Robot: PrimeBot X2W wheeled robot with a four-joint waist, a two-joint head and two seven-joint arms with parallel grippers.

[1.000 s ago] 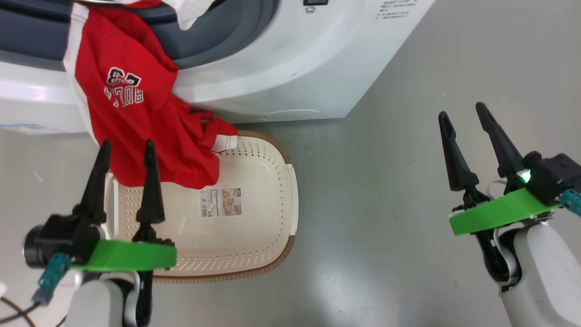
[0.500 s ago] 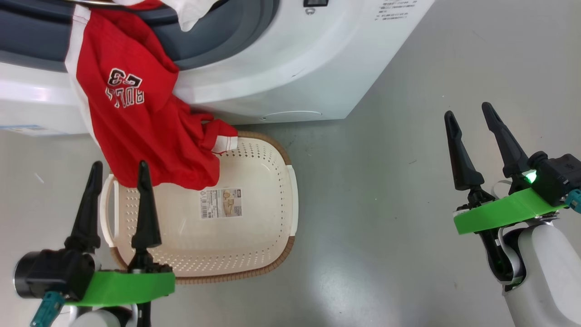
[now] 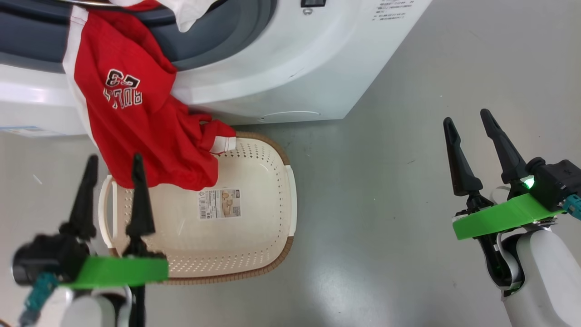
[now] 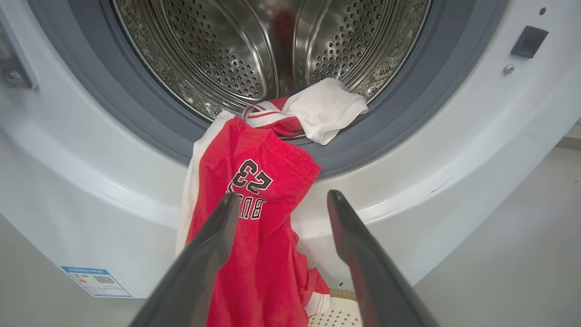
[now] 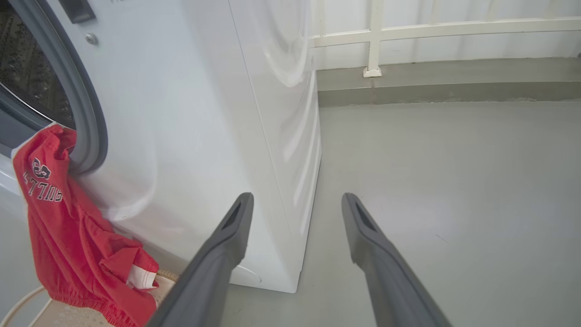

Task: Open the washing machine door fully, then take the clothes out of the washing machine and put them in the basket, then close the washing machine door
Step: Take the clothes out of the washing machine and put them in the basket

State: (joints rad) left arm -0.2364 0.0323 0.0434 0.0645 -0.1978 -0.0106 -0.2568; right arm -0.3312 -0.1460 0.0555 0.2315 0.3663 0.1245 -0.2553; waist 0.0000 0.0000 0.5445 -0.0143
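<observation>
Red clothes (image 3: 131, 122) hang out of the washing machine (image 3: 281, 68) over the cream basket (image 3: 254, 245).

**Print on the red garment**

"23" above letters starting "BUL" is read on the red garment (image 4: 272, 154), just beyond the left claw (image 4: 282, 194). The blue label (image 4: 96, 281) on the washing machine (image 4: 91, 204) and the sticker (image 3: 219, 203) in the basket (image 3: 292, 200) are too small to be read.

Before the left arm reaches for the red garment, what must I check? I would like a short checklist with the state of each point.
1. Left gripper open, fingers empty: ok.
2. Right gripper open, empty, apart from the washing machine: ok.
3. Red garment hangs out of the drum, free to grasp: ok.
4. Basket stands under the garment's lower end: ok.
5. White cloth out of the drum: not ok, it lies at the drum's lip.
6. Door fully open: cannot tell.
</observation>
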